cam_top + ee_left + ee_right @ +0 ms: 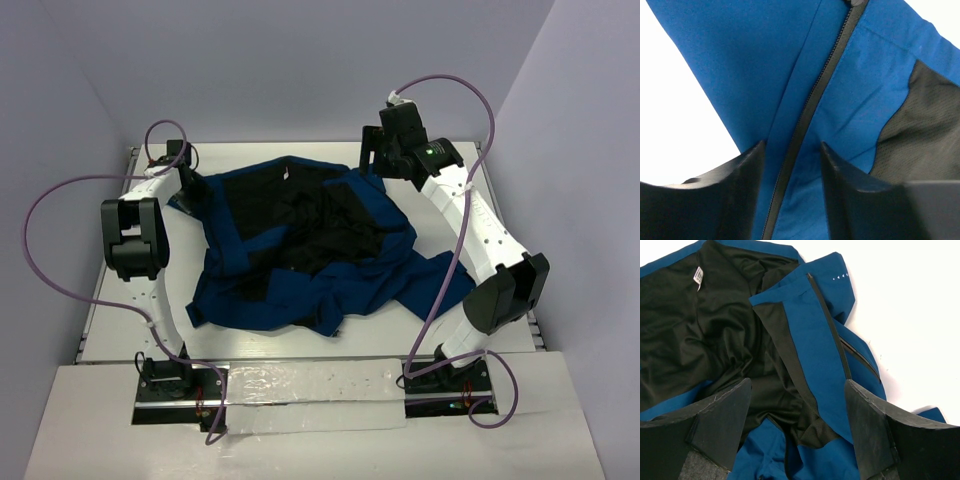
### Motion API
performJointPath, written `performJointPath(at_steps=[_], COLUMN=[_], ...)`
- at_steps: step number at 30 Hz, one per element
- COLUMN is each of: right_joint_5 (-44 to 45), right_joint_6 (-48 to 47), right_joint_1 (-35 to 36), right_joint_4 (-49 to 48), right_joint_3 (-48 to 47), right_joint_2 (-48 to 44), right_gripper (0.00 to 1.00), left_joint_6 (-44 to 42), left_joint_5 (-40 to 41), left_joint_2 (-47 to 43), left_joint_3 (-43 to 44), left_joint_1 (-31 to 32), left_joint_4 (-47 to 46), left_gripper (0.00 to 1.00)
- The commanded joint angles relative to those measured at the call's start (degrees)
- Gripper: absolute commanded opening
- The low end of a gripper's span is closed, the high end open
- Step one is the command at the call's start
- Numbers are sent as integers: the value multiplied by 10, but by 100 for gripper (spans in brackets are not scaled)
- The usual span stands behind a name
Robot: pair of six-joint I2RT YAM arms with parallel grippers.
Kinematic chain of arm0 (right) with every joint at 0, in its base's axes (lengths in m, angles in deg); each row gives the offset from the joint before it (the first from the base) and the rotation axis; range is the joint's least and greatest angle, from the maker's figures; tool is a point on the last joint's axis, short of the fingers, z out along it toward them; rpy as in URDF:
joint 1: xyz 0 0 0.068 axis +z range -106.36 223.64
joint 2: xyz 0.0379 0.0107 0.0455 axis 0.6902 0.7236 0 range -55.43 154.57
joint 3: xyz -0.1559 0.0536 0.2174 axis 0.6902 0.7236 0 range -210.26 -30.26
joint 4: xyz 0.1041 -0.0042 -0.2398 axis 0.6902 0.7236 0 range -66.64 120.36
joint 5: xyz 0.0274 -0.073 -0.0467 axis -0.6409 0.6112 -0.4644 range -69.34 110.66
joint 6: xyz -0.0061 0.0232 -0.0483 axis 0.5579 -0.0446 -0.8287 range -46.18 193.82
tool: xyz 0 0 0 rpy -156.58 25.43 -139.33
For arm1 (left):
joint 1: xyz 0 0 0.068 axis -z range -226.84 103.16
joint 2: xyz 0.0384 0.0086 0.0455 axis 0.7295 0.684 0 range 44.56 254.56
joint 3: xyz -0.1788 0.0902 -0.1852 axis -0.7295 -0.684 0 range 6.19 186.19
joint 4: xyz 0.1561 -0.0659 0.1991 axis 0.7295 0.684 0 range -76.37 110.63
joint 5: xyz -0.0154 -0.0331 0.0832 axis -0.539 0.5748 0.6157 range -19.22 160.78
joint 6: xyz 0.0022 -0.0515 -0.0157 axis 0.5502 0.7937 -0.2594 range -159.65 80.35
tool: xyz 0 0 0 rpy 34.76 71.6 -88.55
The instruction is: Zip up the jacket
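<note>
Although the large navy-blue fabric jacket (260,300) lies across the middle of the white worktop (260,155), it is spread open and crumpled, with the black inner lining (300,225) exposed. No zipping is done. The left gripper (792,145), at the far left corner, stands open astride one black zipper track (810,105). The right gripper (797,382), near the far right corner, hangs open and empty. Remaining steps, as judged: align both front edges, engage the zipper, pull it closed.
</note>
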Motion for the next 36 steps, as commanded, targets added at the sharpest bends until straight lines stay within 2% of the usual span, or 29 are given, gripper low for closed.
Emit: performJointPath(at_steps=[1, 4, 7, 8, 15, 23, 29, 36], right_joint_5=[3, 7, 10, 11, 10, -5, -30, -74], right_joint_6=[-4, -4, -3, -1, 2, 15, 19, 44], right_joint_1=[3, 4, 4, 4, 5, 5, 4, -23], right_joint_4=[4, 6, 2, 2, -1, -13, -30, -64], right_joint_3=[-31, -36, -31, -31, -24, -5, 24, 101], right_joint_2=[5, 7, 1, 1, -8, -24, -45, -85], right_gripper=[81, 81, 81, 81, 81, 81, 81, 81], left_joint_6=[-4, -6, -12, -14, -38, -79, -92, -63], left_joint_5=[-14, -23, -33, -34, -65, -162, -195, -218], left_joint_2=[2, -2, -4, -8, -93, -172, -179, -155], left_joint_3=[-3, -4, 6, 10, 13, 23, 52, 48], left_joint_1=[-1, -1, 0, 0, 4, 66, 179, 313], left_joint_4=[-14, -18, -12, -7, -16, -41, -36, -55], left_gripper=[44, 30, 5, 1, 0, 0, 0, 0])
